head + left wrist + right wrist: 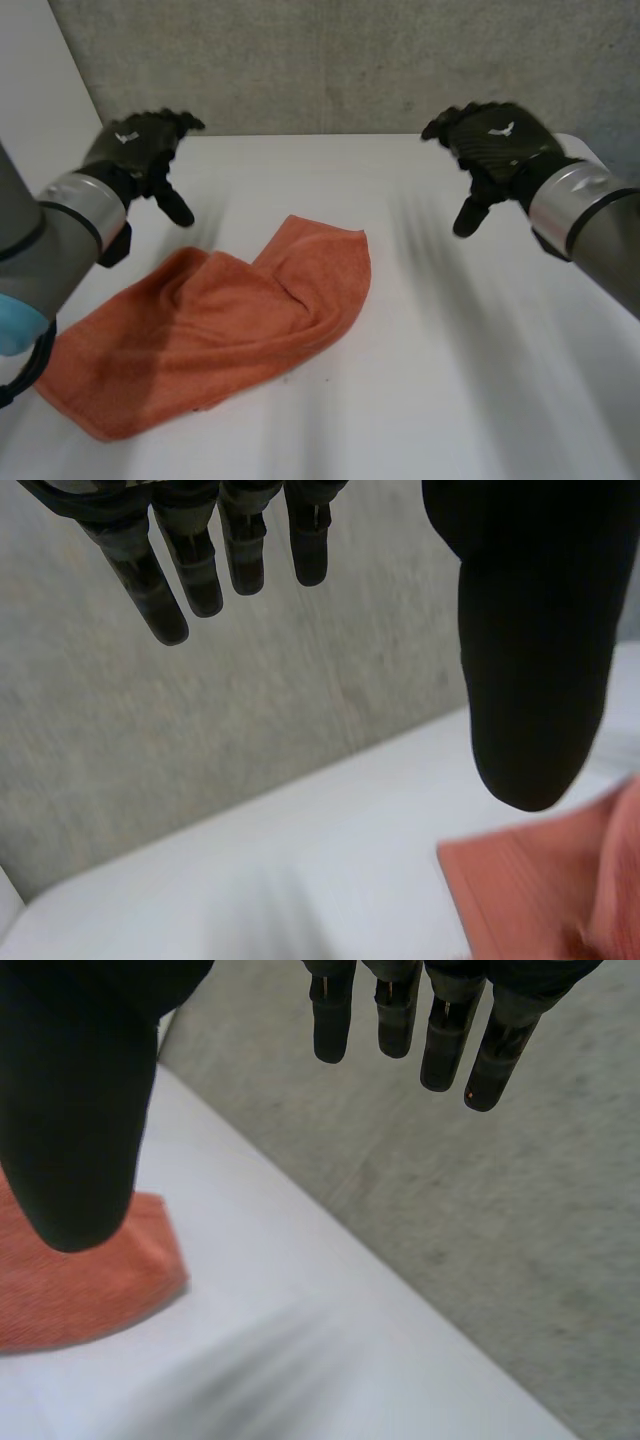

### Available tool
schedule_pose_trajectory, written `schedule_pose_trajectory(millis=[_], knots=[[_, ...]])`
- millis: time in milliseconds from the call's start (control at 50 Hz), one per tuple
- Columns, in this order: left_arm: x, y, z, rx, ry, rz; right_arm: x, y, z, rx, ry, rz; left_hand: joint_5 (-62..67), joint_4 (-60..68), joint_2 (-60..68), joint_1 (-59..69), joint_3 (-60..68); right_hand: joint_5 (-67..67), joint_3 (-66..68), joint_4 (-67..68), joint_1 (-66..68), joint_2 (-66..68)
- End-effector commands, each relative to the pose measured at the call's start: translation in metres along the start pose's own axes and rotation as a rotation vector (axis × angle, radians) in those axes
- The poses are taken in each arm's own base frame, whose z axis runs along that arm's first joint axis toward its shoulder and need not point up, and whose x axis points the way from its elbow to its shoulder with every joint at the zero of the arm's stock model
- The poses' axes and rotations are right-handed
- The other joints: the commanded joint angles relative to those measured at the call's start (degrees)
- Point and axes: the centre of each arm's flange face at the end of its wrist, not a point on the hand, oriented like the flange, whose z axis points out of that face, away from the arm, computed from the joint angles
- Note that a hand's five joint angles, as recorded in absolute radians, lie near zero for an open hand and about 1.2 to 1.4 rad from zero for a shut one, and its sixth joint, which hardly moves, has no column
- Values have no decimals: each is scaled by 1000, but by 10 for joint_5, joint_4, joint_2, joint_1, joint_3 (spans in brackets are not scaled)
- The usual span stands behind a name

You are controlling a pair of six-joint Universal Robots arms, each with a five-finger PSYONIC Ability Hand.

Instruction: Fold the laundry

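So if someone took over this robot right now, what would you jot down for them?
Left robot hand: open, empty, in the air above the white table, beyond the orange terry-cloth towel.
Right robot hand: open, empty, in the air off to the towel's side.
The towel lies rumpled with one end flopped over, not neatly folded.
To do: grasp it, flatten it and fold it.

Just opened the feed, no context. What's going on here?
Laundry folding at a white table. A rumpled orange terry-cloth towel lies on the robot's left half of the table, its far part loosely doubled over itself, not a neat fold. Neither hand holds it. The left hand hovers open past the towel's far side, and the right hand is open above bare table off to the towel's right. Both are apart from the cloth.
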Motion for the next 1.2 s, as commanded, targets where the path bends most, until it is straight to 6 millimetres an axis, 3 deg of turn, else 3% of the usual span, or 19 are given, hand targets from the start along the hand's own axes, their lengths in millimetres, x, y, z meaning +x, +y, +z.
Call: schedule_pose_trajectory(millis=[20,240,480,520,580,620,660,740,780,800,820,840,860,880,900,940,1060,1160,1200], knots=[[5,49,19,-132,24,85,-32,20,28,-52,-117,63,16,15,15,15,15,-38,-23,-35,-22,-27],[6,112,42,-263,57,222,-60,59,88,-69,-279,243,-18,-19,-19,-18,-19,-38,-23,-35,-22,-27],[8,133,42,-307,78,278,-100,102,123,-104,-349,252,123,122,122,122,122,-27,-12,-24,-11,-16],[8,133,43,-304,77,278,-103,104,127,-98,-352,251,175,175,175,175,175,30,45,33,46,41],[8,130,46,-282,74,281,-105,104,134,-82,-355,247,369,368,368,369,368,301,316,304,317,312],[6,125,52,-227,61,290,-102,97,140,-46,-344,238,545,544,544,544,544,624,639,627,640,635],[5,117,58,-178,49,296,-99,91,143,-20,-328,233,654,653,653,653,653,661,677,665,678,672],[3,93,71,-49,18,316,-90,67,150,66,-298,214,660,659,659,659,659,662,677,665,678,673],[-1,47,84,147,-31,337,-65,17,157,235,-176,182,660,659,659,659,659,662,677,665,678,673],[-1,47,85,148,-31,337,-65,17,157,236,-175,182,660,659,659,659,659,662,677,665,678,673],[-5,16,89,270,-67,337,-48,-13,158,346,-80,171,660,659,659,659,659,662,677,665,678,673],[-5,16,89,271,-67,337,-29,-52,151,482,22,164,660,659,659,659,659,662,677,665,678,673],[-7,-14,88,395,-106,335,-29,-52,151,483,23,164,660,659,659,659,659,662,677,665,678,673],[-10,-44,84,519,-154,328,-11,-89,138,618,112,157,660,659,659,659,659,662,677,665,678,673],[-11,-44,84,520,-154,328,-11,-90,138,619,112,157,660,659,659,659,659,662,677,665,678,673],[-18,-96,67,741,-249,272,13,-138,110,794,213,171,660,659,659,659,659,662,677,665,678,673],[-20,-111,48,814,-256,185,13,-140,90,786,170,139,660,659,659,659,659,662,677,665,678,673],[-17,-68,46,657,-224,163,-19,-85,90,593,30,104,660,659,659,659,659,662,677,665,678,673],[-11,-31,41,530,-200,161,-28,-65,90,524,-1,96,660,659,659,659,659,662,677,665,678,673]])
